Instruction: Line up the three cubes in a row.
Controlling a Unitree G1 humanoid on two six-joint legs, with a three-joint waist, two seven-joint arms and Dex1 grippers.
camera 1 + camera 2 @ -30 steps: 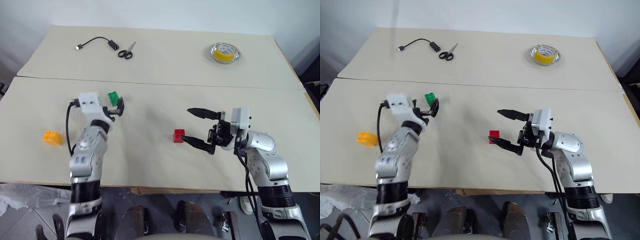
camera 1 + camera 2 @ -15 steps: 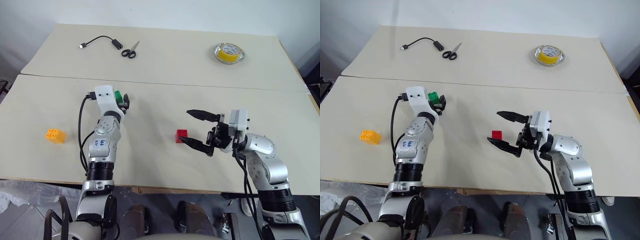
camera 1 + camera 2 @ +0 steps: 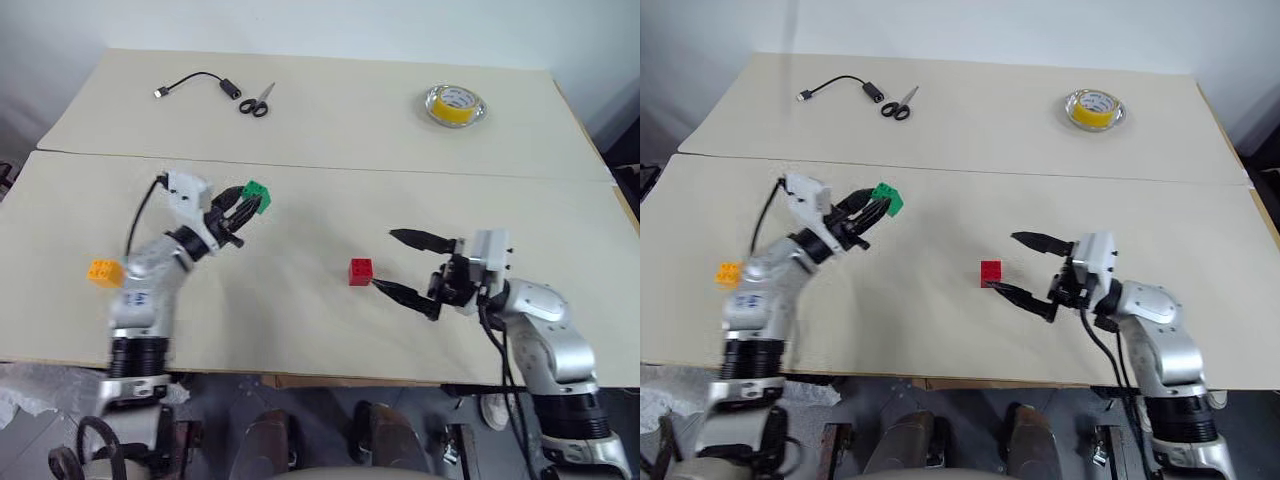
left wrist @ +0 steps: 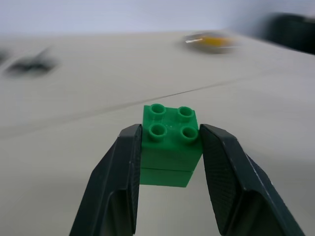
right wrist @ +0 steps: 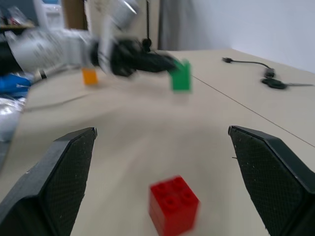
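green cube (image 4: 171,146) sits clamped in my left gripper (image 3: 245,205), one black finger (image 4: 114,186) pressed to each side, studs up. i see it carried clear of the table (image 3: 300,110), the gripper pointing away and to the right, toward the far board.

my right gripper (image 3: 408,268) has its fingers spread wide and holds nothing. the red cube (image 3: 360,272) rests on the table just off the tip of the nearer finger (image 3: 404,295); from the head views i can't tell whether that tip touches it, and in the right wrist view the cube lies between the two fingers, apart from both.

the orange cube (image 3: 104,272) lies on the table near the left edge, beside my left forearm, well apart from the other two.

at the far side i see a tape roll (image 3: 452,105), scissors (image 3: 256,101) and a black cable (image 3: 196,84).
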